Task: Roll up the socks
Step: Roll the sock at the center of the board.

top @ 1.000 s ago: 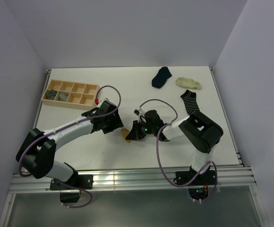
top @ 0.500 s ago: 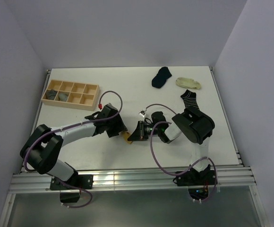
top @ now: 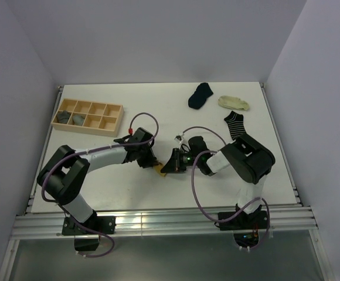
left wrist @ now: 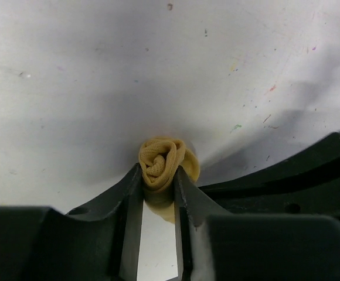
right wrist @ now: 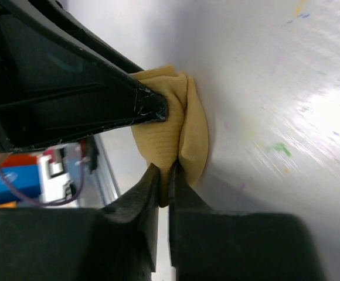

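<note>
Your mustard sock lies mid-desk, toward the near edge, squeezed between both tools. The left gripper clamps its coiled end and the right gripper, nearly closed, nips the fabric opposite; the roll's axis seems to run between them

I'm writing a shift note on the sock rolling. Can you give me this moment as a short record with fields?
sock being worked: mustard-yellow sock, wound into a coil
left gripper: shut on the coil's end
right gripper: shut on a fold of the same sock
in wooden tray: dark grey bundle and lighter grey bundle, in neighbouring left compartments
lying loose, far right: navy sock, cream sock, striped sock
</note>
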